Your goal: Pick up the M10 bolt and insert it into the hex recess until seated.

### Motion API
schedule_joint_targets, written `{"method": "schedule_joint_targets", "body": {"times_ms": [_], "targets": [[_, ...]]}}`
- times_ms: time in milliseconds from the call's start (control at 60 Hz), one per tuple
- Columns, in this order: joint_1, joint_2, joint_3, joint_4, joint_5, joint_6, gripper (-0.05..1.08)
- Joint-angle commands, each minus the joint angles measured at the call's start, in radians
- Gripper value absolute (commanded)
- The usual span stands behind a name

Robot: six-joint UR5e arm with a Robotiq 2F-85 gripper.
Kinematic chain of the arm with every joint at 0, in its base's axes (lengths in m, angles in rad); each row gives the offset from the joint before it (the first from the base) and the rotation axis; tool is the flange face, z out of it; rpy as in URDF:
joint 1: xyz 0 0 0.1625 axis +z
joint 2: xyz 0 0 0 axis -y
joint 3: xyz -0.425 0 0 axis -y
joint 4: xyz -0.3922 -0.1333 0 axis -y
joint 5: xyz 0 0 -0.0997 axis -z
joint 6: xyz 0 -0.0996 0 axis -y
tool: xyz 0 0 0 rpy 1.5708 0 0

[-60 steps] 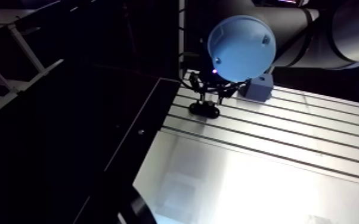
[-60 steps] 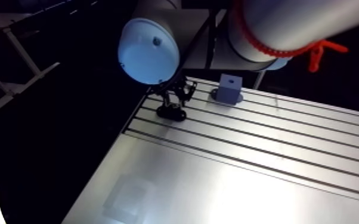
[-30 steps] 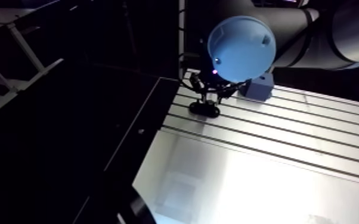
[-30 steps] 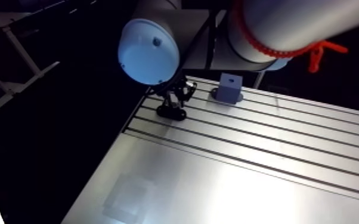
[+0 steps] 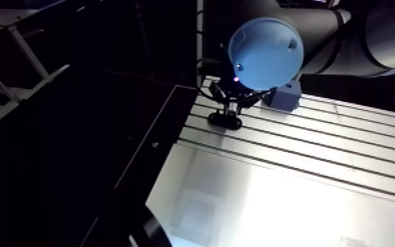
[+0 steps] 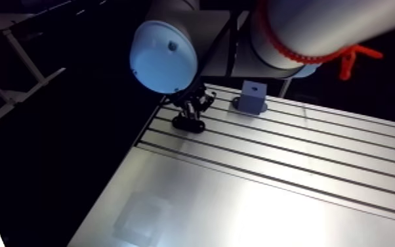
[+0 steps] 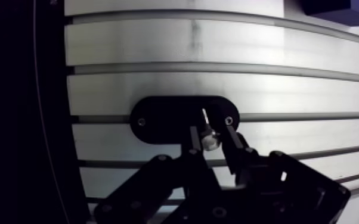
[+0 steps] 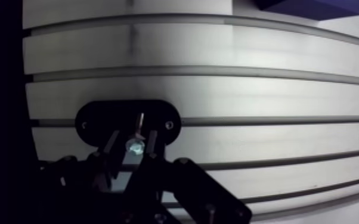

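In the wrist view a small silver bolt [image 7: 210,141] sits pinched between the two dark fingers of my gripper [image 7: 212,134], which is shut on it. Its thin shank slants forward over a black oval plate [image 7: 164,119] that has a screw near each end. The plate lies across a slot of the aluminium table [image 7: 158,47]. Whether the bolt's tip touches the plate I cannot tell, and the recess itself does not show. In the arm view the gripper [image 6: 191,112] hangs just above the same plate [image 6: 188,124] near the table's far left corner.
A blue-grey block [image 6: 251,97] stands on the table a short way beyond and to the right of the plate; its corner [image 8: 307,5] shows ahead of the gripper. The table's left edge [image 6: 141,134] drops into darkness close beside the plate.
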Motion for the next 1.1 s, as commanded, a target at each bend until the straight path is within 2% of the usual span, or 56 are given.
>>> {"method": "schedule_joint_targets", "body": {"times_ms": [17, 750, 1100], "targets": [[0.0, 0.001, 0.0, 0.0, 0.0, -0.001, 0.69], [0.0, 0.008, -0.003, -0.001, 0.0, -0.008, 0.74], [-0.001, -0.009, -0.009, 0.0, 0.005, -0.011, 0.77]]}}
